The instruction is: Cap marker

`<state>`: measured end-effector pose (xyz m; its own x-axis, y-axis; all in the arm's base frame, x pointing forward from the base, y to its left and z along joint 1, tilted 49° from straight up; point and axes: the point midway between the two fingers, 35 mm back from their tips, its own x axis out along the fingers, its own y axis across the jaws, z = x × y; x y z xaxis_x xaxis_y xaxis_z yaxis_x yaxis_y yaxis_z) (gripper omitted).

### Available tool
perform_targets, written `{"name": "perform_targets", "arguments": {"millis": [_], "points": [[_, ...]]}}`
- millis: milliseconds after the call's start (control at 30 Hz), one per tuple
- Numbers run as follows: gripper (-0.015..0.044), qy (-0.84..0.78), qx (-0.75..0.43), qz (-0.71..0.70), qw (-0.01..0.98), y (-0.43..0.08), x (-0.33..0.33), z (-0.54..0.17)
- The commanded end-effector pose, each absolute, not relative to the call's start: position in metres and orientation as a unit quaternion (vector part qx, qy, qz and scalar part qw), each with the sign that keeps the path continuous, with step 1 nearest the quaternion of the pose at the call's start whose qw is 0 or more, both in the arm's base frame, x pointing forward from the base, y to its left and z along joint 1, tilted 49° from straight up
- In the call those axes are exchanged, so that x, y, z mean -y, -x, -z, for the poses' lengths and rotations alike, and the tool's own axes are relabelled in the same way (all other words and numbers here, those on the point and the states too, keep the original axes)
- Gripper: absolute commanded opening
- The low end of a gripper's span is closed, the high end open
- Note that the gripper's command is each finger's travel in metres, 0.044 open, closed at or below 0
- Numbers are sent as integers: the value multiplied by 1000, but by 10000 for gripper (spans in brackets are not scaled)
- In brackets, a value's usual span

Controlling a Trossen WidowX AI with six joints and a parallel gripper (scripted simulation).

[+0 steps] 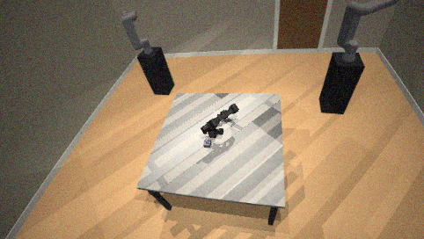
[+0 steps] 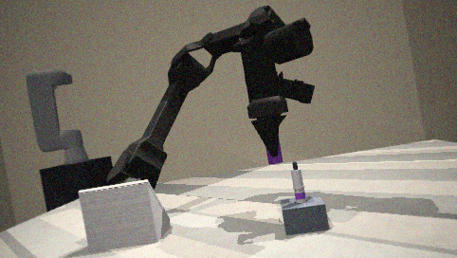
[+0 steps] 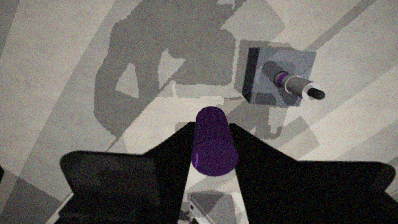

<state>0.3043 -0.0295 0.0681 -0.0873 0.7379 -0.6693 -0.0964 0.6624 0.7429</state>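
The marker (image 2: 297, 181) (image 3: 297, 86) stands upright in the holder block (image 2: 305, 219) (image 3: 269, 92), its dark tip up and bare. The block is also a small shape in the top view (image 1: 207, 143). My gripper (image 2: 273, 151) (image 3: 211, 127) is shut on the purple cap (image 2: 275, 158) (image 3: 215, 152). The cap hangs in the air, its lower end just above the height of the marker's tip and to the left of it in the exterior view. In the wrist view the marker and block are up and to the right of the cap. The cap and marker are apart.
A light grey wedge-shaped block (image 2: 120, 215) stands at the left in the exterior view, in front of the arm's base. The striped table (image 1: 246, 186) carries the arm and its shadows. Two grey arms on black pedestals (image 1: 158, 75) (image 1: 340, 88) stand beyond the table.
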Motion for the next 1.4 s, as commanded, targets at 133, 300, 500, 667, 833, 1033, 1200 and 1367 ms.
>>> {"name": "perform_targets", "arguments": {"millis": [133, 300, 500, 667, 833, 1033, 1200, 1367], "points": [[0, -241, -658, -331, 632, -318, 49, -59], [0, -241, -658, -331, 632, -324, 60, -52], [0, -241, -658, -331, 632, -331, 73, -44], [0, -240, -658, -331, 632, -335, 84, -37], [0, -241, -658, -332, 632, -339, 94, -31], [0, -241, -657, -333, 632, -342, 100, -26], [0, -241, -657, -333, 632, -341, 97, -23], [0, -241, -657, -333, 632, -341, 95, -21]]}}
